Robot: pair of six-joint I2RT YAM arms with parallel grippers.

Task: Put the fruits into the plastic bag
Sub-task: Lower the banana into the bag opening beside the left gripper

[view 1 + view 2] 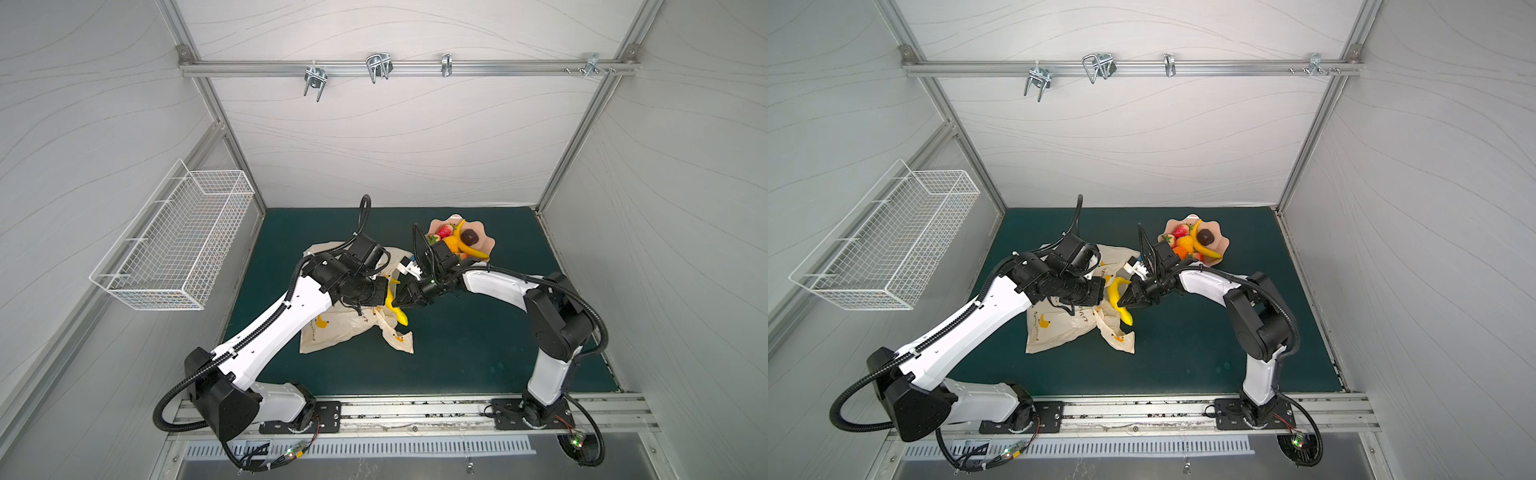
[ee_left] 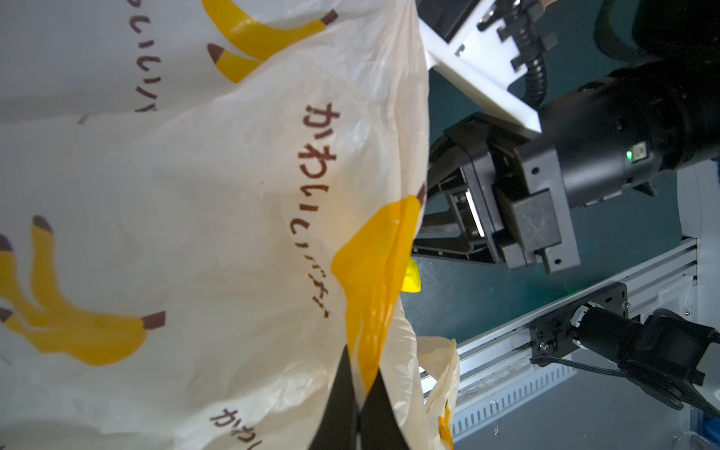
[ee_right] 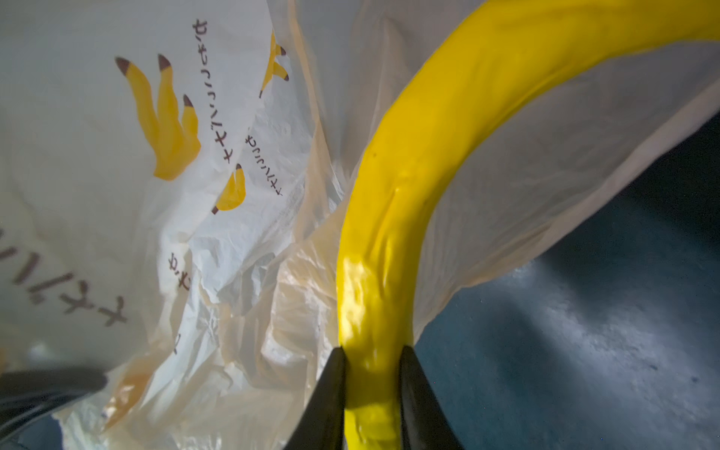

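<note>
Green mat (image 1: 478, 353) bears the plastic bag (image 1: 328, 332) and a pink dish (image 1: 486, 235).

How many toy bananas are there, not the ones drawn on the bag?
2. One banana is pinched in the right claw at the plastic bag; a second banana lies in the pink dish. More might hide inside the bag.

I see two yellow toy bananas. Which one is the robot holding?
The banana at the plastic bag, pinched by the right end effector. The other banana lies loose in the pink dish.
</note>
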